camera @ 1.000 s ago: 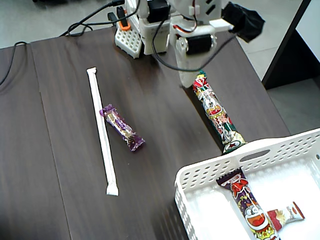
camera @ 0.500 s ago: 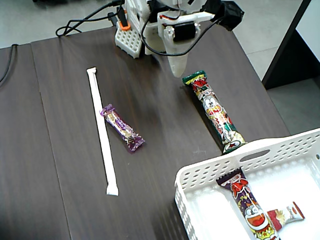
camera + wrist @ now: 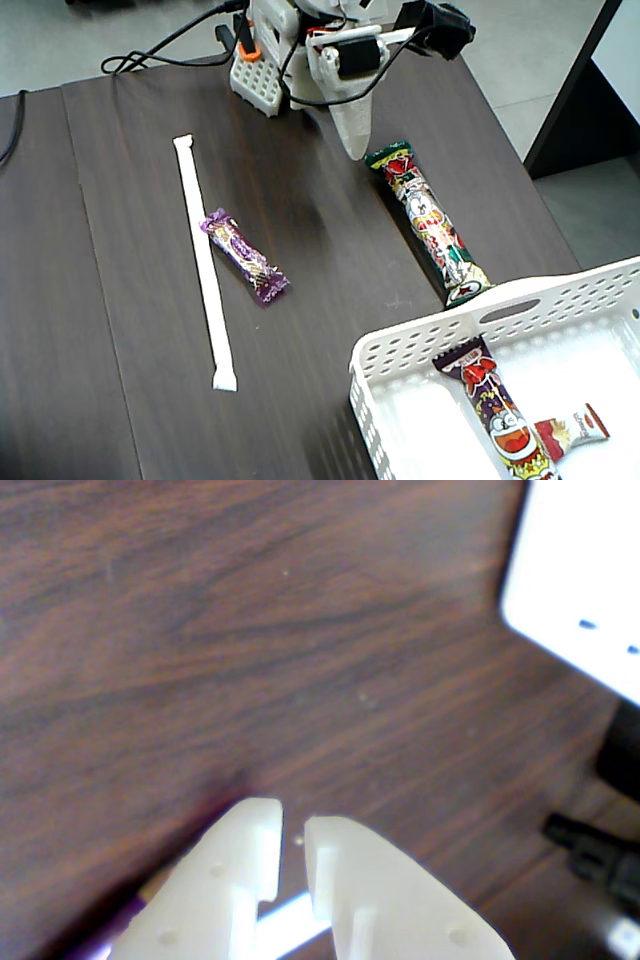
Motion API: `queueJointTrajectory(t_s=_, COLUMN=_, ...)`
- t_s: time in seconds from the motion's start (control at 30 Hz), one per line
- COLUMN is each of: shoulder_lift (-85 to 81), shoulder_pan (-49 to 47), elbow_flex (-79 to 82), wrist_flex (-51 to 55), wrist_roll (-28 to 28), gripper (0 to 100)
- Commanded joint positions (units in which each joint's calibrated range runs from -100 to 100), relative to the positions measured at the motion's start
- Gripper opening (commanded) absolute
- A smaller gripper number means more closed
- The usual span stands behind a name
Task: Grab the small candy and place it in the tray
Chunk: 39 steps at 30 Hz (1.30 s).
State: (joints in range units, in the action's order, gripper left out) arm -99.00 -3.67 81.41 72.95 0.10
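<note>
The small candy (image 3: 577, 428), white with red crimped ends, lies inside the tray (image 3: 560, 290) at the lower right of the fixed view, its left end tucked beside a cartoon-printed snack stick (image 3: 495, 410). My gripper (image 3: 352, 148) hangs near the arm's base at the top, far from the tray, just left of the top end of another snack stick (image 3: 430, 222) on the table. In the wrist view the gripper (image 3: 292, 832) is shut with only a thin slit between its white fingers (image 3: 230, 870), holding nothing. The candy does not show in the wrist view.
A purple wrapped bar (image 3: 243, 256) and a long thin white stick (image 3: 203, 262) lie on the dark wooden table left of centre. Cables and the arm's base (image 3: 262, 75) crowd the top edge. A white object (image 3: 590, 570) and a black cable (image 3: 600, 855) sit at the wrist view's right.
The arm has swung left and back toward its base, off the top end of the table's snack stick. Candy, tray and other sweets have not moved.
</note>
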Motion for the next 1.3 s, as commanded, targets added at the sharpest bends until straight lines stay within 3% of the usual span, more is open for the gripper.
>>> queueJointTrajectory(t_s=0.0, shoulder_lift=-0.50, shoulder_pan=0.25, elbow_flex=0.50, wrist_flex=2.05, wrist_roll=-0.10, gripper=1)
queueJointTrajectory(t_s=0.67, shoulder_lift=-0.50, shoulder_pan=0.25, elbow_flex=12.19, wrist_flex=-0.18, wrist_roll=0.16, gripper=1)
queueJointTrajectory(t_s=1.27, shoulder_lift=-0.50, shoulder_pan=0.18, elbow_flex=11.92, wrist_flex=-0.69, wrist_roll=0.16, gripper=1)
